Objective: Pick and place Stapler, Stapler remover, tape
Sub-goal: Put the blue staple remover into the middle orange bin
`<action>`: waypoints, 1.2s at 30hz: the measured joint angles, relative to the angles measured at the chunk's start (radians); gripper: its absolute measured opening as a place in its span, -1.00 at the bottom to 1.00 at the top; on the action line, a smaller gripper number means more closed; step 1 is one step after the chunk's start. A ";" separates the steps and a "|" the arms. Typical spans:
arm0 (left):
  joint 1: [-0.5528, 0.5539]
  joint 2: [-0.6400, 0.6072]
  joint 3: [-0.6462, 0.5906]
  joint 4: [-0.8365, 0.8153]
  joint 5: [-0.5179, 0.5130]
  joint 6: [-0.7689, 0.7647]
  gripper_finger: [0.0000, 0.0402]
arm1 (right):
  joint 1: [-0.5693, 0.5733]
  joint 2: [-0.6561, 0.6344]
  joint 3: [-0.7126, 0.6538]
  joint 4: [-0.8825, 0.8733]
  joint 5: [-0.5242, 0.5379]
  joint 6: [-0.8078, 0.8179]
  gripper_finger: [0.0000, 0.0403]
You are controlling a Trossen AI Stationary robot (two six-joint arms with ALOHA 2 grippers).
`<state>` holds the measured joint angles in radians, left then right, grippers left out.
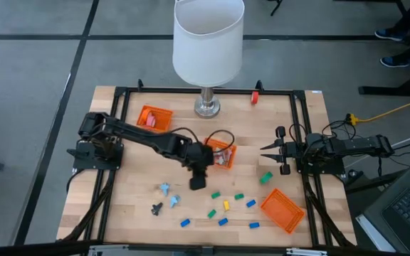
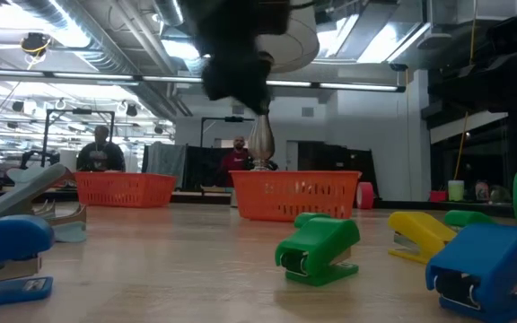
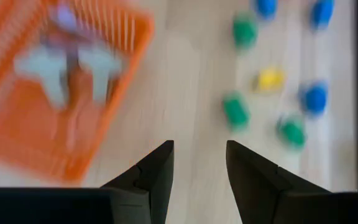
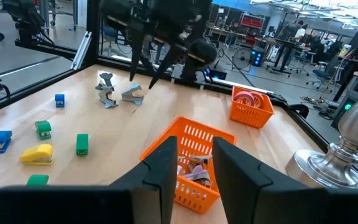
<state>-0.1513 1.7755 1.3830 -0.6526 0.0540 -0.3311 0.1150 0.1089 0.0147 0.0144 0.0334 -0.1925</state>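
High view: my left gripper hangs mid-frame, just below the middle basket.
Fingers parted, empty, ready for a pale staple remover.

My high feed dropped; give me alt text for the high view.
Seen from above, the left gripper hangs open and empty beside the centre orange basket, above scattered small staplers. The right gripper waits at the table's right edge; two more baskets and a lamp stand around.
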 joint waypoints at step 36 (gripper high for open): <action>-0.331 -0.001 -0.101 -0.445 0.229 -1.044 -0.30 | 0.000 0.000 0.000 0.000 0.000 0.000 -0.47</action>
<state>-0.4821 1.7744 1.2817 -1.0974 0.2829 -1.3749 0.1152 0.1089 0.0147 0.0147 0.0334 -0.1922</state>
